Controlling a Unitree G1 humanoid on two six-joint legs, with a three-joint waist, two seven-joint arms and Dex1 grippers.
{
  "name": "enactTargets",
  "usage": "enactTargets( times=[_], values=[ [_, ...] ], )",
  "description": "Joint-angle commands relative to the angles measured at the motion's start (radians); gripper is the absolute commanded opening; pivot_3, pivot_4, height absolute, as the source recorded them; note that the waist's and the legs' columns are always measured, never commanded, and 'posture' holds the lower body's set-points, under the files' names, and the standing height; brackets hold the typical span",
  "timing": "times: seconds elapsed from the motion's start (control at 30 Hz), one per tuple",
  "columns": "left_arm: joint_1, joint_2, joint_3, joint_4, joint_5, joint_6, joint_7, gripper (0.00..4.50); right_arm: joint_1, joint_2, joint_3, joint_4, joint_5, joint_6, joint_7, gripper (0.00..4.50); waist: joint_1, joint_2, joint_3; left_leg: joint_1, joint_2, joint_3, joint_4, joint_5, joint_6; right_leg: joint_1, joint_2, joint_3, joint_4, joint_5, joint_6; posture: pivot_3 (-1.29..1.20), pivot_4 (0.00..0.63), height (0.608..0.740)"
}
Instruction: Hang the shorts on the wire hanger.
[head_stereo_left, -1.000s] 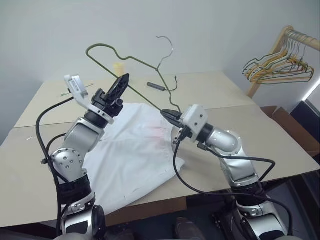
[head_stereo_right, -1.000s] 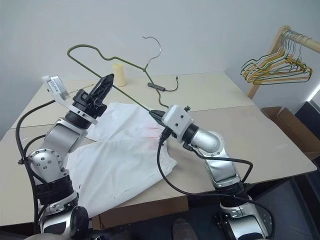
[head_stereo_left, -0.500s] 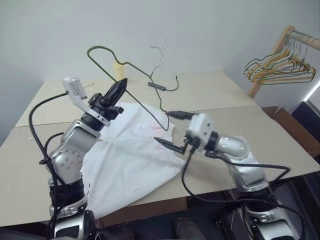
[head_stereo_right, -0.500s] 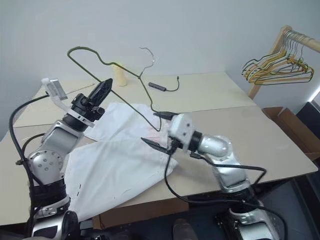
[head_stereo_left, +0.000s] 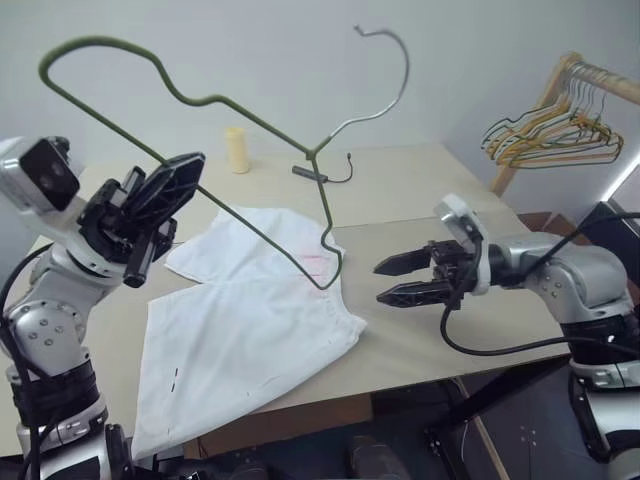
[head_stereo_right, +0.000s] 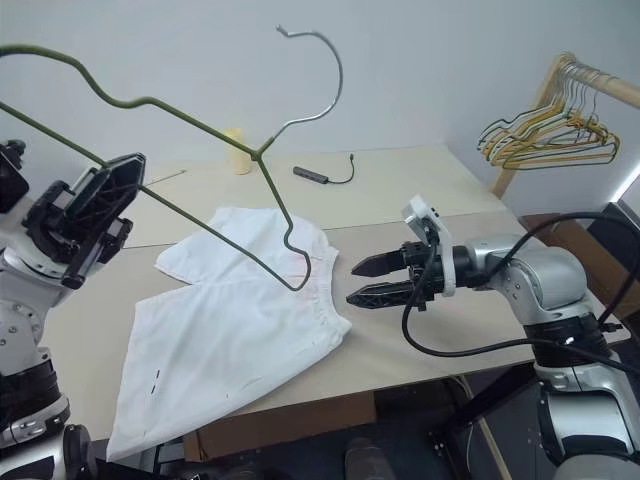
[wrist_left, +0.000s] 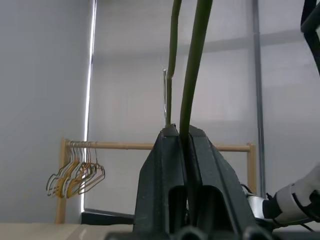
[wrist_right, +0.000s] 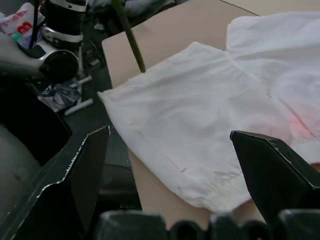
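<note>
Left hand clenched on the wire hanger, raised above the bench at left (hook uppermost), right hand released with fingers spread, just right of the shorts, shorts lying flat on the near bench

Beige desk, made of flat panels with a seam running across. White shorts spread flat on its near left part, one leg reaching the front edge, pink stain near the waistband. Pale yellow cylinder upright at the far edge; small dark adapter with cable lying nearby.
</note>
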Motion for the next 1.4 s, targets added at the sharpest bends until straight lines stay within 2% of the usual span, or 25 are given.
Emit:
enactTargets(
  times=[0.03, 0.27, 0.57, 0.67, 0.97, 1.03, 1.17, 1.27, 1.4],
  values=[
    [-0.027, -0.020, -0.003, -0.008, -0.005, -0.036, -0.016, 0.00, -0.035, 0.054, 0.008, -0.043, 0.008, 0.025, -0.038, 4.49, 0.002, 0.000, 0.000, 0.000, 0.000, 0.000, 0.000, 0.000, 0.000, 0.000, 0.000, 0.000, 0.000, 0.000, 0.000, -0.10, 0.000, 0.740],
    [-0.006, -0.051, -0.037, -0.041, 0.023, -0.055, 0.004, 0.00, -0.050, 0.152, -0.033, -0.104, 0.056, 0.104, -0.150, 4.49, 0.004, 0.000, 0.000, -0.003, 0.000, 0.000, 0.000, 0.000, 0.000, -0.002, -0.001, 0.000, 0.000, 0.003, -0.004, -0.10, 0.000, 0.740],
    [-0.003, -0.068, -0.060, -0.047, 0.054, -0.063, 0.016, 0.00, -0.079, 0.186, -0.062, -0.108, 0.086, 0.129, -0.196, 4.49, 0.001, 0.000, 0.000, -0.002, 0.000, 0.000, 0.000, 0.000, 0.000, -0.002, 0.000, 0.000, 0.000, 0.003, -0.004, -0.11, 0.000, 0.740],
    [-0.007, -0.076, -0.059, -0.045, 0.052, -0.068, 0.021, 0.00, -0.076, 0.185, -0.052, -0.115, 0.087, 0.123, -0.191, 3.89, 0.001, 0.000, 0.000, -0.003, 0.000, 0.000, 0.000, 0.000, 0.000, -0.002, 0.000, 0.000, 0.000, 0.003, -0.003, -0.11, 0.000, 0.740],
    [-0.004, -0.100, -0.076, -0.037, 0.070, -0.089, 0.025, 0.00, -0.076, 0.190, -0.034, -0.104, 0.068, 0.112, -0.196, 0.64, 0.001, 0.000, 0.000, -0.003, 0.000, 0.000, 0.000, 0.000, 0.000, -0.002, 0.000, 0.000, 0.000, 0.003, -0.003, -0.11, 0.000, 0.740],
    [-0.002, -0.101, -0.075, -0.032, 0.073, -0.092, 0.023, 0.00, -0.076, 0.190, -0.034, -0.100, 0.065, 0.109, -0.196, 0.04, 0.000, 0.000, 0.000, -0.002, 0.000, 0.000, 0.000, 0.000, 0.000, -0.002, 0.000, 0.000, 0.000, 0.003, -0.003, -0.11, 0.000, 0.740],
    [0.009, -0.102, -0.074, -0.023, 0.086, -0.099, 0.036, 0.00, -0.071, 0.188, -0.041, -0.098, 0.066, 0.102, -0.191, 0.02, 0.000, 0.000, 0.000, -0.003, 0.000, 0.000, 0.000, 0.000, 0.000, -0.002, 0.000, 0.000, 0.000, 0.002, -0.001, -0.11, 0.000, 0.740],
    [0.014, -0.100, -0.092, -0.017, 0.124, -0.099, 0.073, 0.73, -0.066, 0.188, -0.047, -0.105, 0.070, 0.101, -0.194, 0.00, 0.001, 0.000, 0.000, -0.003, 0.000, 0.000, 0.000, 0.000, 0.000, -0.002, 0.000, 0.000, 0.000, 0.002, -0.001, -0.11, 0.000, 0.740],
    [0.043, -0.071, -0.152, 0.001, 0.245, -0.095, 0.106, 2.07, -0.056, 0.186, -0.079, -0.115, 0.099, 0.120, -0.208, 0.00, 0.001, 0.000, 0.000, -0.003, 0.000, 0.000, 0.000, 0.000, 0.000, -0.002, 0.000, 0.000, 0.000, 0.002, -0.002, -0.11, 0.000, 0.740]
  ],
)
